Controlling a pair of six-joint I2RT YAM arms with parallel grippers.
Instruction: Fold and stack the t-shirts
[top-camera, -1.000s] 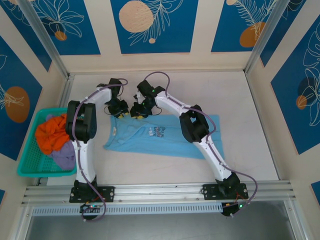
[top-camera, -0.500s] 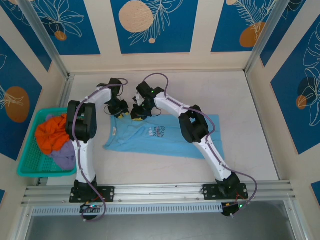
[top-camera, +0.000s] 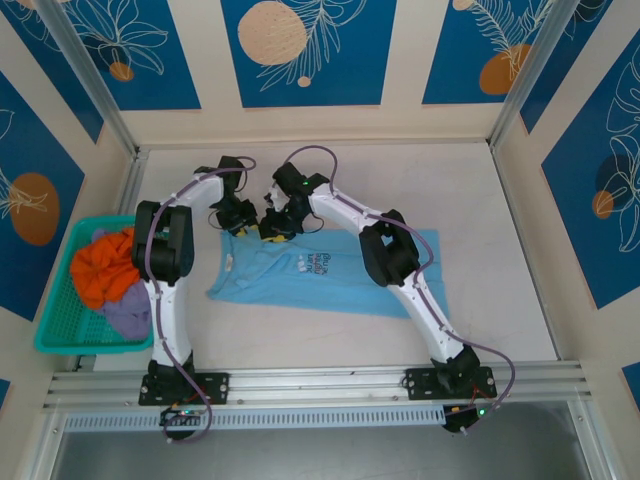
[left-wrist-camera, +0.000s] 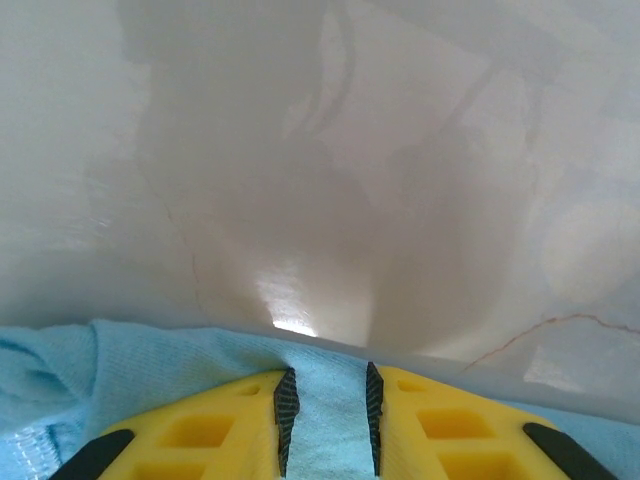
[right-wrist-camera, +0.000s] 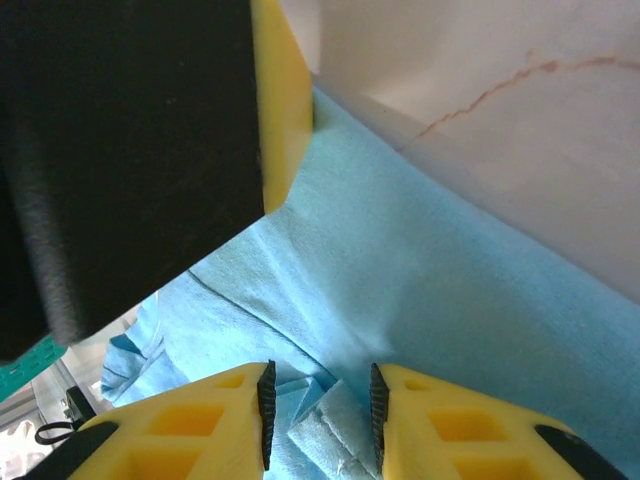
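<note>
My left gripper (left-wrist-camera: 325, 405) and right gripper (right-wrist-camera: 318, 410) stand narrow and side by side, cloth in each gap though I cannot tell if it is pinched, on the far edge of the sky-blue t-shirt (top-camera: 300, 280), which lies lengthwise left to right, its body toward my bases.

The white left arm (top-camera: 170, 310) and right arm (top-camera: 425, 300) are reached forward and bent inward. The left yellow-fingered gripper (left-wrist-camera: 327, 415) is partly open over the light sky-blue t-shirt (left-wrist-camera: 150, 350). Beside it, the right gripper (right-wrist-camera: 318, 420) is set with its jaws narrowly apart over a fold of it, grip unclear.
</note>
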